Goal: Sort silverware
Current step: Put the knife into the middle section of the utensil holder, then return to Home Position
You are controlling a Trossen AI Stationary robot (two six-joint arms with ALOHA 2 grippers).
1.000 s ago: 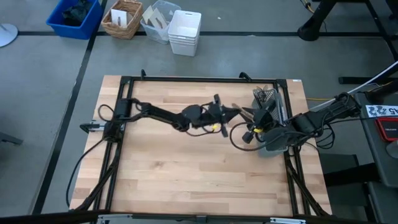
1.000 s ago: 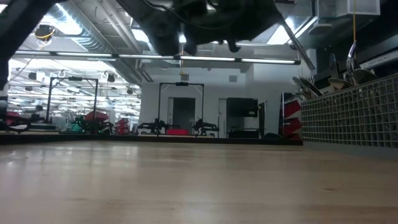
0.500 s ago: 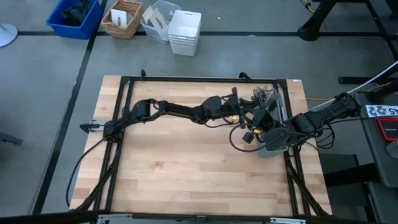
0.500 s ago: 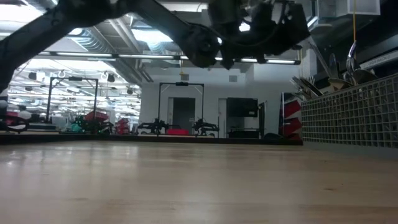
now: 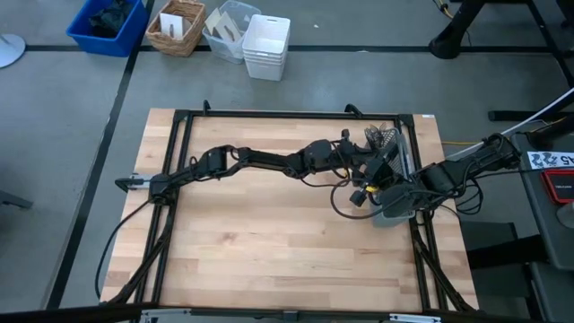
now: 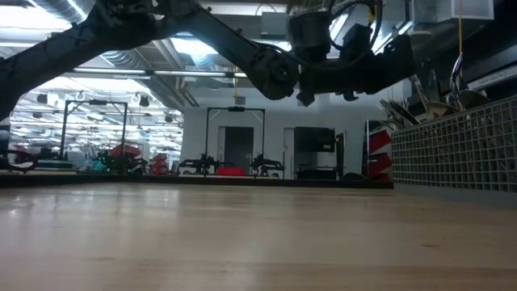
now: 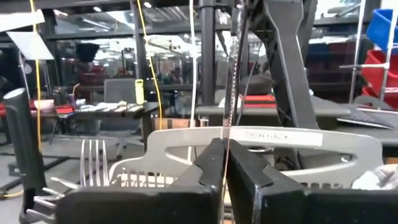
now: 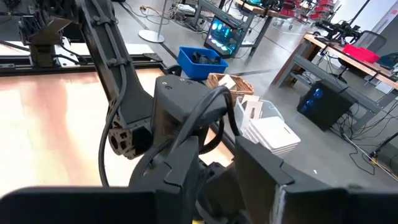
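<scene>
Left arm reaches across the desk (image 5: 269,242) toward the wire caddy (image 5: 387,148) at the desk's right edge. Left gripper (image 5: 357,154) hangs just beside or over the caddy's near side, fingers (image 7: 214,168) clenched together. A thin bright line runs upright between them in the left wrist view; can't tell if that is a pinched utensil or just a cable behind, so no firm call on whether it carries anything.

Silverware: handles (image 6: 420,101) stick up out of the caddy in the low view, several slim pieces leaning together. A fork (image 7: 93,163) stands tines up in the left wrist view, inside a pale slotted bin (image 7: 261,155) just ahead of the left gripper. That seems to be where the pieces collect.

Right gripper (image 5: 377,175) is held up high beside the caddy, near the grey holder (image 5: 395,202), fingers (image 8: 264,171) parted; nothing visible between them. It looks like it is waiting or steadying, can't tell which.

Progress, as a judgement: no loose silverware shows anywhere on the bare wood in the high or low views, so most or all pieces appear to be in the caddy area already. Whether they are split by type can't be read; the compartments are too small and partly hidden by the arms. Looks late in the task, or mid drop-off of one piece.
</scene>
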